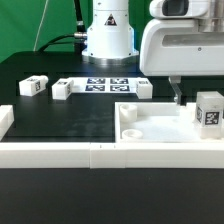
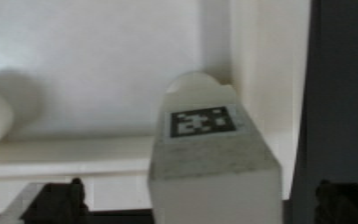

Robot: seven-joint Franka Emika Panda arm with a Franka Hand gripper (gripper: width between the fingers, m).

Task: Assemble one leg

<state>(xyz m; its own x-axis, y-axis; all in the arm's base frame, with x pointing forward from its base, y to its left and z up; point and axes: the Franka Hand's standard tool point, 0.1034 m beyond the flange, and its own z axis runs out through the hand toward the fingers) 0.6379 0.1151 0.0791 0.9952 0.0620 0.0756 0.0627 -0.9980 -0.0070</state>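
Observation:
A leg (image 1: 209, 110), a small white block with a square tag, stands upright on the large white recessed panel (image 1: 160, 128) at the exterior view's right. My gripper (image 1: 178, 96) hangs just to its left, low over the panel. In the wrist view the same leg (image 2: 208, 150) fills the middle, tag facing the camera, between my two dark fingertips (image 2: 55, 202). My gripper (image 2: 201, 205) is open, with a gap on each side of the leg. Three more legs (image 1: 34, 86), (image 1: 63, 89), (image 1: 143, 88) lie at the back of the black table.
The marker board (image 1: 105, 84) lies at the back centre before the robot base. Long white rails (image 1: 60, 153) run along the table's front and left edge. The panel has round holes (image 1: 133, 131) near its left corner. The panel's raised rim (image 2: 247, 40) shows beside the leg.

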